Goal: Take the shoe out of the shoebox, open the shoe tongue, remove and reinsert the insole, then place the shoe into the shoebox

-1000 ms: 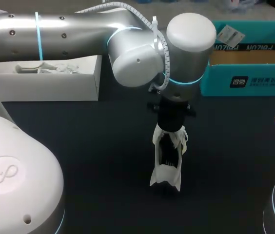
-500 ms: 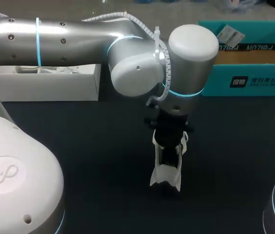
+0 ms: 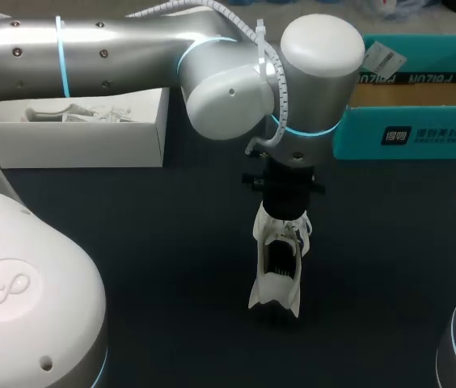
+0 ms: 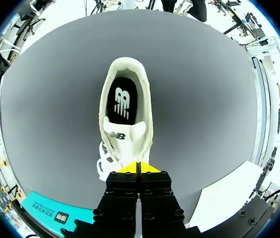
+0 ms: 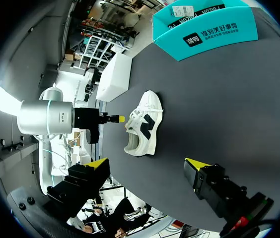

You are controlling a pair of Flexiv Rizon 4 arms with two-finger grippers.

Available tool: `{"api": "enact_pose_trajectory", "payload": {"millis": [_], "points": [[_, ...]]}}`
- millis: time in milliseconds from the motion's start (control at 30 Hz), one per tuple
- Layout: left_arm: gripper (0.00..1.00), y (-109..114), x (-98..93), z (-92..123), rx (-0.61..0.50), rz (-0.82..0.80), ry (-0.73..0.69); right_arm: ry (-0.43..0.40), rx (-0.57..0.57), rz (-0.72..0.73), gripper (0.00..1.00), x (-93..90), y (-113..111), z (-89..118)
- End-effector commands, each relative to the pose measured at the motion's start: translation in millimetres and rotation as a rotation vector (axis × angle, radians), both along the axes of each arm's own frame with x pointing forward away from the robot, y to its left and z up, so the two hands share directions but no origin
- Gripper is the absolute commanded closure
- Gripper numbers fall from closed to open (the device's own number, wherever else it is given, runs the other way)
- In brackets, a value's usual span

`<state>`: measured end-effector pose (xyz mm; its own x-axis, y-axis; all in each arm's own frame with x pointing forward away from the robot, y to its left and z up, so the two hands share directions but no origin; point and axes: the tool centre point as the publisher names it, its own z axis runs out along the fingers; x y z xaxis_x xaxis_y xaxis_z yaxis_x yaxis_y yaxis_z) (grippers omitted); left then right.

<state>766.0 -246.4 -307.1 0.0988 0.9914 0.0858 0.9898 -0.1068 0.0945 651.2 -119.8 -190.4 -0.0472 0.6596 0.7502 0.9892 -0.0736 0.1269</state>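
A: Head view. Our left arm (image 3: 131,44) reaches past the middle and stands over the laced end of the shoe (image 3: 278,271). The shoe lies on the table (image 3: 171,267), outside the teal shoebox (image 3: 349,139). A white box (image 3: 74,141) sits well apart.

B: Left wrist view. We see the left jaws closed, their yellow tips (image 4: 129,168) meeting above the laces. We cannot tell whether they pinch anything. The tongue (image 4: 125,135) lies just ahead, and the dark insole (image 4: 122,101) shows beyond it.

A: Right wrist view. Our right jaws stand wide open, with the shoe ahead of them and apart.

B: Hazard, in our judgement: closed tips may slip off the tongue, or drag the unsteadied shoe across the table.
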Motion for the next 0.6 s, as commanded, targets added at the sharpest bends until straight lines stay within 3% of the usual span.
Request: {"api": "enact_pose_trajectory", "payload": {"millis": [33, 433, 600], "points": [[1.00, -7.4, -2.7, -14.7, 0.019, -0.017, 0.021, -0.001, -0.002, -0.002, 0.00, -1.6, 0.5, -0.1], [1.00, 3.7, -42.2, -31.2, 0.035, 0.000, 0.105, -0.001, -0.002, -0.002, 0.00, -1.6, 0.5, -0.1], [1.00, 5.9, -41.1, -17.0, 0.011, 0.021, 0.094, -0.001, -0.002, -0.002, 0.00, -1.6, 0.5, -0.1]]}}
